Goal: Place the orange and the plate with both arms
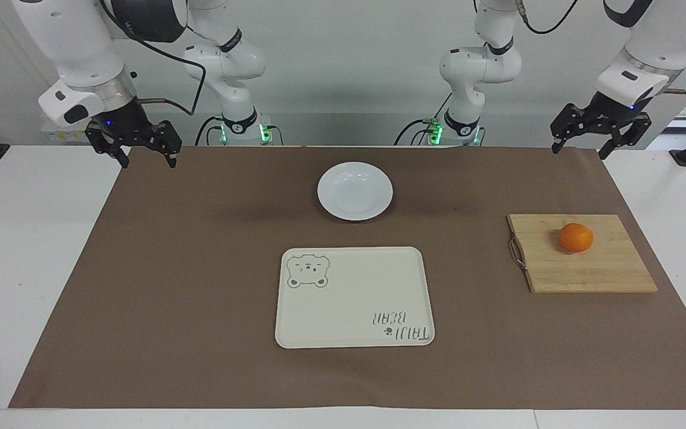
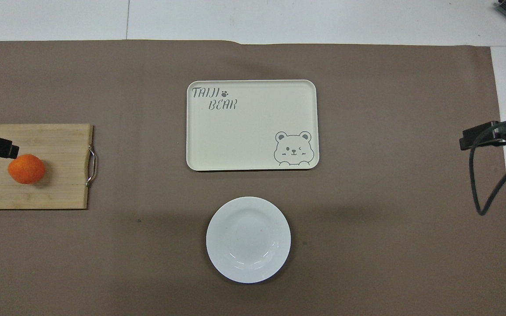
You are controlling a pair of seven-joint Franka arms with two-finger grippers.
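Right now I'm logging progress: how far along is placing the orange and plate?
Nothing looks done. The orange sits on the cutting board, the plate on the mat, nearer the robots than the bare tray. Nothing is in hand: left hand and right hand hang open. Both placements remain.

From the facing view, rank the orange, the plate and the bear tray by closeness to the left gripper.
From the left gripper, raised and open at its own end of the table:
1. Orange, on the cutting board at the left arm's end.
2. Plate, mid-table, nearer the robots.
3. Tray, mid-table, farther out.
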